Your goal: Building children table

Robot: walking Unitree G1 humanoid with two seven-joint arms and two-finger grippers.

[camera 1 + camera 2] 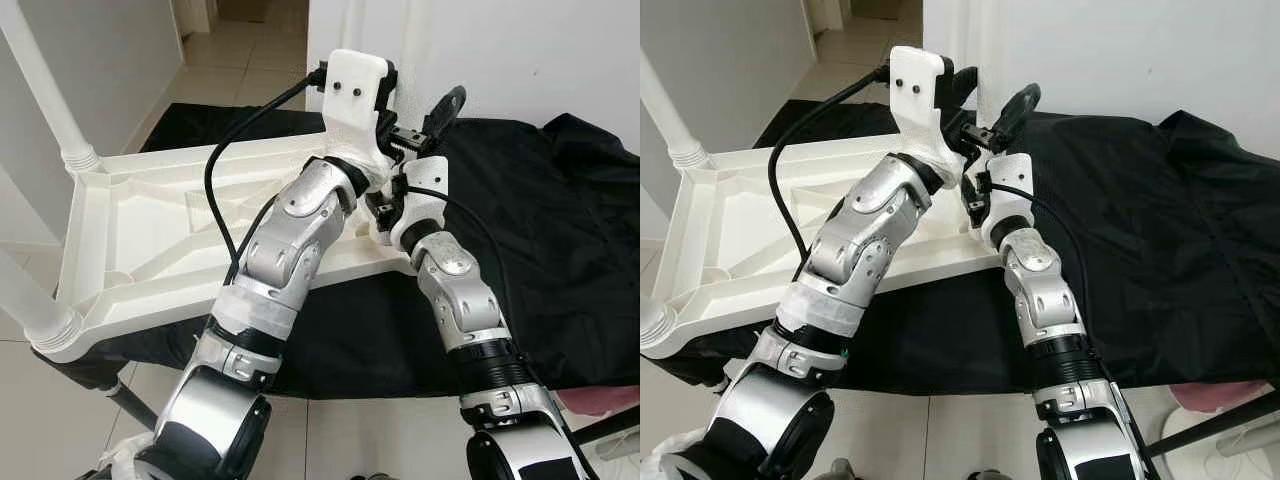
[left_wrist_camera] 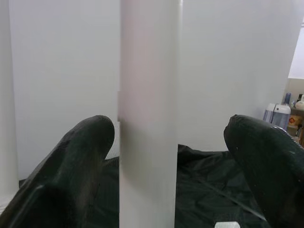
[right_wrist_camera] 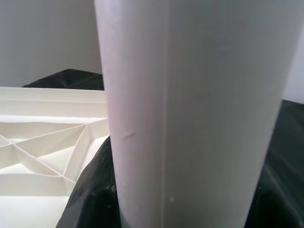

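Field notes. The white plastic tabletop [image 1: 190,235] lay upside down, ribbed underside up, on a surface draped in black cloth [image 1: 540,230]. Three legs were already seated: one at the far left corner [image 1: 45,95], one at the near left corner [image 1: 30,305], one at the far right corner, each standing in its threaded collar.

Both arms were raised to the near right corner, where a fourth white leg [image 2: 149,114] stood upright. The left gripper [image 2: 171,142] straddled this leg higher up, its fingers [image 2: 78,161] spread to either side; the left-hand finger lay against the tube or just beside it, the other well clear, so nothing was clamped. The right gripper [image 1: 980,200] sat lower, close to the leg's base. Its wrist view had the tube [image 3: 190,114] pressed right up to the lens with a dark mass at the foot, but I could not tell whether those fingers were clenched on it or slack.

Judgement: the step in hand was fitting the fourth leg into its corner socket, late in the task, with no other corner left empty. The next move likely called for a firm grip on the tube, keeping it plumb, then turning or pressing it home without shifting the tabletop on the loose cloth.
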